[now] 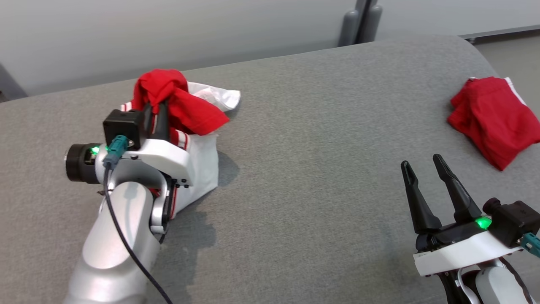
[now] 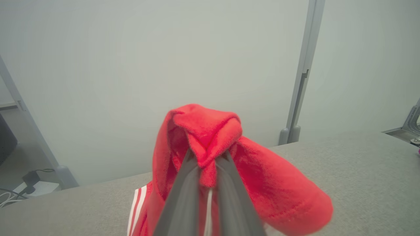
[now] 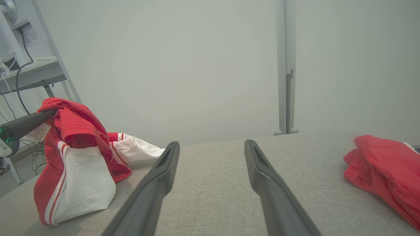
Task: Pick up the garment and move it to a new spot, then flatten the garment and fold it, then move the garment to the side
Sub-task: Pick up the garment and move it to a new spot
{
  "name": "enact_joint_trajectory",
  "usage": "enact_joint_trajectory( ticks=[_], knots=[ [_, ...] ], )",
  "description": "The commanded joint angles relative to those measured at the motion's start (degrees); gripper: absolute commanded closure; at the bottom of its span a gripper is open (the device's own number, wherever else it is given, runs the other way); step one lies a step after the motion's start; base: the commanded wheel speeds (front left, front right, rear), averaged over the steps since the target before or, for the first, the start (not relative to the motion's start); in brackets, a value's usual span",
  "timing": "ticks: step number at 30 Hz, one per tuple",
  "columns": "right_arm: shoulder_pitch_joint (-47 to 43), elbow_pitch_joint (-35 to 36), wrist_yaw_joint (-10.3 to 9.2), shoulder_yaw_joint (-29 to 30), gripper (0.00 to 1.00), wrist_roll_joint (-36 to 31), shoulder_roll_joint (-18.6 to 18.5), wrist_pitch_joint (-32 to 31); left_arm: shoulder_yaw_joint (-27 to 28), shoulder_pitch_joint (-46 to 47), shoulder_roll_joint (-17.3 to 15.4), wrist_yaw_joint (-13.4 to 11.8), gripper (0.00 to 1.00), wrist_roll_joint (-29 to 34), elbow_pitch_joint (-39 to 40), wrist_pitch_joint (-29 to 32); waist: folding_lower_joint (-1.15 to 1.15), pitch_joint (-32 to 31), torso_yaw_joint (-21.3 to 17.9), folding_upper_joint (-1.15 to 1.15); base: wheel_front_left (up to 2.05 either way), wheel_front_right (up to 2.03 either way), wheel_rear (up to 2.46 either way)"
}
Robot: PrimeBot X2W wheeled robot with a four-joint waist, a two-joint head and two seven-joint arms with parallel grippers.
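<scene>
garment [image 1: 190,110] in left claw [image 2: 207,160]

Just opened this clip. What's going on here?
The left tool is shut on a bunched red part of the red and white garment. It holds that part up while the garment's white lower part rests on the grey padded table. The right tool is open and holds nothing, over the table's right side. A second red garment lies near the table's right edge.
</scene>
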State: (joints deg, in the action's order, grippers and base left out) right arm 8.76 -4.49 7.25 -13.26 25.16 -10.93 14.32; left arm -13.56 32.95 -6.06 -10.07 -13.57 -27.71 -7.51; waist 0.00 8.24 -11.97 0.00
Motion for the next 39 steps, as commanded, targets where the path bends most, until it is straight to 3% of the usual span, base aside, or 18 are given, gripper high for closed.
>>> enact_joint_trajectory(
  ticks=[1, 12, 23, 32, 33, 34, 35, 36, 39],
  knots=[
    [-0.25, 1.37, 0.24, -0.87, 0.0, -0.08, -0.15, 0.68, 1.2, 1.2, -1.02, 0.26, 1.0, 0.53, 1.88, 0.13, 0.0, -0.45, -1.43, 0.0, 0.0, 0.0, 0.0],
    [0.52, 1.1, 0.24, -2.31, 0.0, 0.2, 0.22, 0.68, -9.28, 4.58, 2.97, 3.75, 1.0, -1.24, -3.36, 1.22, 0.0, -0.42, -6.93, 0.0, 0.0, 0.0, 0.0],
    [1.68, 0.67, 0.24, -3.05, 0.0, 0.28, 1.38, 0.68, -24.3, 8.98, 3.17, 3.42, 1.0, -11.25, -11.32, 0.36, 0.0, 1.77, -9.07, 0.0, 0.0, 0.0, 0.0],
    [2.55, 0.05, 0.24, -3.52, 0.0, 0.46, 2.11, 0.68, -33.18, 11.07, 3.17, 3.32, 1.0, -19.02, -17.5, -1.25, 0.0, 3.27, -8.96, 0.0, 0.0, 0.0, 0.0],
    [2.62, -0.01, 0.24, -3.51, 0.0, 0.45, 2.13, 0.68, -33.88, 11.45, 3.17, 3.2, 0.96, -19.69, -17.92, -1.66, 0.0, 3.36, -8.85, 0.0, 0.0, 0.0, 0.0],
    [2.67, -0.08, 0.24, -3.49, 0.0, 0.45, 2.15, 0.68, -34.44, 11.84, 3.17, 2.94, 0.76, -20.36, -18.2, -2.23, 0.0, 3.41, -8.71, 0.0, 0.0, 0.0, 0.0],
    [2.71, -0.16, 0.24, -3.48, 0.0, 0.45, 2.16, 0.68, -34.94, 12.2, 3.18, 2.72, 0.32, -21.08, -18.36, -2.78, 0.0, 3.44, -8.53, 0.0, 0.0, 0.0, 0.0],
    [2.75, -0.24, 0.24, -3.48, 0.0, 0.46, 2.16, 0.68, -35.44, 12.57, 3.18, 2.44, 0.0, -21.77, -18.51, -3.23, 0.0, 3.46, -8.34, 0.0, 0.0, 0.0, 0.0],
    [2.79, -0.37, 0.24, -3.57, 0.0, 0.49, 2.16, 0.68, -36.45, 13.32, 3.18, 1.92, 0.0, -22.87, -18.71, -4.16, 0.0, 3.44, -7.92, 0.0, 0.0, 0.0, 0.0]
  ],
)
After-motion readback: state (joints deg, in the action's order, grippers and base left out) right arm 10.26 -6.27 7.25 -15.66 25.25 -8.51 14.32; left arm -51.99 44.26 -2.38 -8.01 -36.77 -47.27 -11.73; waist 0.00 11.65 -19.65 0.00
